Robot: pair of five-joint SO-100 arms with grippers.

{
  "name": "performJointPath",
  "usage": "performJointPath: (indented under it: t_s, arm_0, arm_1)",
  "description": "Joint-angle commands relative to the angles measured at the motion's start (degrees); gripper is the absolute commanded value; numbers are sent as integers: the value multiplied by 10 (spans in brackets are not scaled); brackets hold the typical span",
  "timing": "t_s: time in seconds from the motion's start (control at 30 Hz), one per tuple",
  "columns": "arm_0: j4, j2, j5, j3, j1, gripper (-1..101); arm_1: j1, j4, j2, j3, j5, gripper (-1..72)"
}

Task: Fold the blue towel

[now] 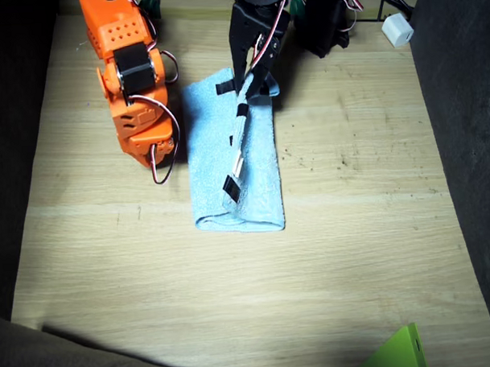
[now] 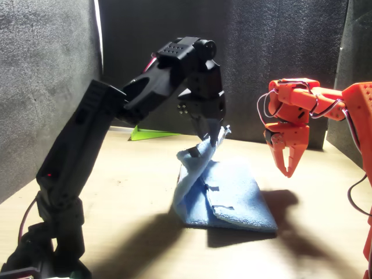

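**Black arm lifts one edge of the towel**

Nearest the fixed camera we see a bright green flat wedge-shaped object [image 1: 398, 351] lying at the edge of the pale wooden desk [image 1: 352, 252], well apart from everything else.

Further in, the light sky-blue terry towel [image 1: 257, 179] lies near the middle of the desk as a long, narrow folded strip. Small black tape marks [image 1: 230, 186] show along the raised edge that runs down its length. In the front view the lower layer [image 2: 238, 200] rests flat on the desk while one side of the cloth rises in a fold towards the black arm.

Beyond that, our left hand [image 1: 257, 80], black, comes down over the far end of the towel. Its fingers are pressed together on the cloth's upper corner, and the front view shows that corner [image 2: 214, 138] held clear of the desk.

Beside the towel, our right hand [image 2: 289, 164], orange, points downward above the desk and touches nothing. Its two fingers stand slightly spread, with a narrow gap at the tips.

At the far corner of the desk we see a small white block [image 1: 398, 30].
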Motion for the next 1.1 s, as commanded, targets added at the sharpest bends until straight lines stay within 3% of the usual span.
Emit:
performJointPath:
  t_s: [0.0, 0.43, 0.93, 0.97, 1.07]
  arm_0:
    - [10, -26, 21, -62, -3, -4]
    - [9, -167, 76, -205, -59, -5]
    - [-18, -198, 119, -243, -93, -5]
    - [-21, -201, 120, -244, -92, 11]
    - [-21, -215, 115, -257, -85, 214]
  arm_1:
    - [-2, 4, 17, 9, 6, 1]
    - [-11, -37, 68, 88, 5, 1]
    - [-12, -36, 69, 91, 6, 1]
    - [-12, -35, 69, 91, 6, 1]
    - [-12, -33, 71, 93, 5, 1]
